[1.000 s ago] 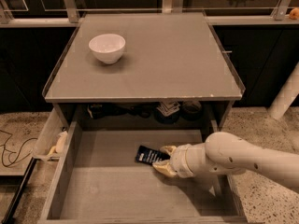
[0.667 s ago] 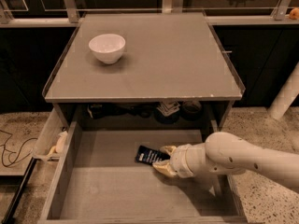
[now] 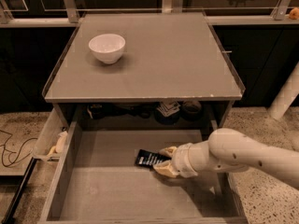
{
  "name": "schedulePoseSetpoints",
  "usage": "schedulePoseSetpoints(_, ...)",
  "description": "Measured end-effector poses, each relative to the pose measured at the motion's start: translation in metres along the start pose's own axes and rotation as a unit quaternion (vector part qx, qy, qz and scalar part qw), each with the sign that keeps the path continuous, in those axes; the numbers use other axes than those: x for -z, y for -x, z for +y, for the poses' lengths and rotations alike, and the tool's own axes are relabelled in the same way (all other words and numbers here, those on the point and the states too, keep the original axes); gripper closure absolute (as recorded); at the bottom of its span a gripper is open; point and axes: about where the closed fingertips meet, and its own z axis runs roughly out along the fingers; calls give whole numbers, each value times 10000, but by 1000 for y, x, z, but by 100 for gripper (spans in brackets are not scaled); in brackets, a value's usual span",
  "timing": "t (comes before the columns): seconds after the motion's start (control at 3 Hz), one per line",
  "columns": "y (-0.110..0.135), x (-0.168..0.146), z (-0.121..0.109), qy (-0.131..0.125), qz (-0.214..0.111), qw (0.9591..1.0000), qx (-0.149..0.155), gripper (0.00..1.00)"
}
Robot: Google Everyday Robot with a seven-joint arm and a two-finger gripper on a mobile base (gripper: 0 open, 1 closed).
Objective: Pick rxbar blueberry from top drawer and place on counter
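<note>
The gripper [image 3: 160, 159] sits low inside the top drawer [image 3: 61, 181], right of centre and about midway front to back, just above the drawer floor. Its two cream fingers [image 3: 167, 150] are closed and point left, one on the far side and one on the near side of the right end of the rxbar blueberry [image 3: 148, 158]; the jaws are shut, and firm contact with the wrapper cannot be confirmed. The bar lies flat on the grey floor, its long axis running roughly left to right and slightly skewed, white text facing up. The white arm [image 3: 243, 154] enters from the right and crosses over the drawer's right wall. The drawer is pulled fully out toward the camera. Above it, the counter [image 3: 177, 64] carries a white bowl [image 3: 107, 47], upright, at the rear left, well apart from the front edge. In the dark recess under the counter several items [image 3: 168, 110] are visible but cannot be identified. To the left, a narrow side drawer [image 3: 46, 136] stands open with a pale yellowish object [image 3: 60, 143] inside. A dark cable [image 3: 11, 147] lies on the speckled floor at far left, and a white post [image 3: 286, 97] leans at far right.
</note>
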Motion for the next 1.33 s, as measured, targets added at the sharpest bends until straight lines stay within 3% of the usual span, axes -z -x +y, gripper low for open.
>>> schedulePoseSetpoints(0.67,44,70,12,684,-516,9961,197,100)
schedulePoseSetpoints(1.0,67,110,12,794,-636,9943,303,100)
schedulePoseSetpoints(1.33,101,163,7,537,-519,9958,536,100)
